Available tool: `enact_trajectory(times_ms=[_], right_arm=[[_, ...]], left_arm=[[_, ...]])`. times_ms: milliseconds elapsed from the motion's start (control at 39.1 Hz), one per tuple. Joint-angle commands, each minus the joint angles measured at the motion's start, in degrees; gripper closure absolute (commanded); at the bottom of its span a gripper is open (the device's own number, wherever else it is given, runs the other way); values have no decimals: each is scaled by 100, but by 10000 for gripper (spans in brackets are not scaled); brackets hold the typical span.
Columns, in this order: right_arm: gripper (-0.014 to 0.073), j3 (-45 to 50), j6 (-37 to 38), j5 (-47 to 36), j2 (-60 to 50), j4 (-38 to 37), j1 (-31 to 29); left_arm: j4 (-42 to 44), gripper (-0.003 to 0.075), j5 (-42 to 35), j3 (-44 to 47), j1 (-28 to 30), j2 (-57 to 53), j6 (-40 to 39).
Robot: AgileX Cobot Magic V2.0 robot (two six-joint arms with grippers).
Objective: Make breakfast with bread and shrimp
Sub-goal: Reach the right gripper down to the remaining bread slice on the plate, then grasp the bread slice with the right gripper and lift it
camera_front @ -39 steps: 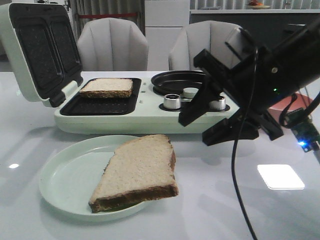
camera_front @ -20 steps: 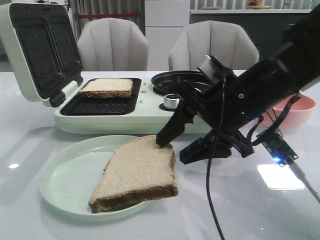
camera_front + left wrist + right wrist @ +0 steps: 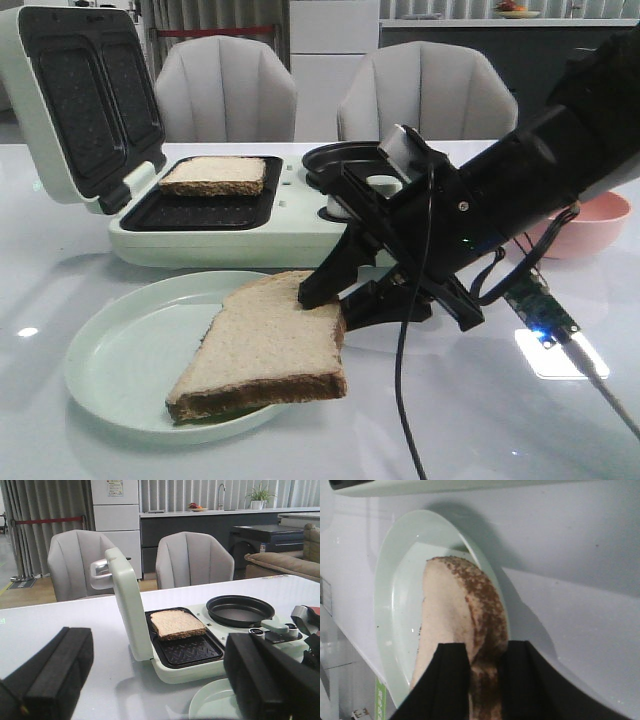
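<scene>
- bread slice [image 3: 262, 350] on the pale green plate [image 3: 110, 360], its far right corner sitting between the right gripper [image 3: 322, 302] fingers; right wrist view shows both pads straddling the crust edge, so we call it closed on the slice.
- slice looks tilted, near edge overhanging the plate rim at about 5 o'clock; we can't tell if it is fully off the plate yet.
- second bread slice [image 3: 213, 175] lies flat in the left tray of the open sandwich maker [image 3: 200, 240], at 11 o'clock from the plate.
- left gripper [image 3: 155, 680] is parked wide apart, nothing between its fingers, looking over the sandwich maker from the side.
- no shrimp visible in any view; pink bowl [image 3: 590, 225] at 3 o'clock behind the right arm, contents hidden.
- step in hand, as we read it: pick the plate slice to move it to the maker.
- next move needs a clean lift without the corner grip tearing or the slice drooping, then travel toward 11 o'clock and lower it flat; whether it goes on top of the first slice or beside it we can't say.
</scene>
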Motion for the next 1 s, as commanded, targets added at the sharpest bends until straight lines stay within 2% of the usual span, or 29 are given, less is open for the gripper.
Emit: enact_trajectory(times_ms=[0, 230, 562, 716, 972], right_arm=[[418, -128, -339, 428, -258, 451, -9], [422, -128, -816, 650, -395, 850, -163], [422, -181, -1128, 1287, -793, 1311, -356], [422, -608, -1172, 1372, -774, 1560, -270], [422, -1916, -1208, 811, -537, 1529, -3]], left_arm=[[-9, 136, -452, -147, -48, -86, -72], [-9, 136, -452, -147, -48, -86, -72], [-9, 137, -452, -147, -48, -86, -72], [-9, 136, -452, -147, -48, -86, -72], [-9, 137, -452, -147, -48, -86, -72]])
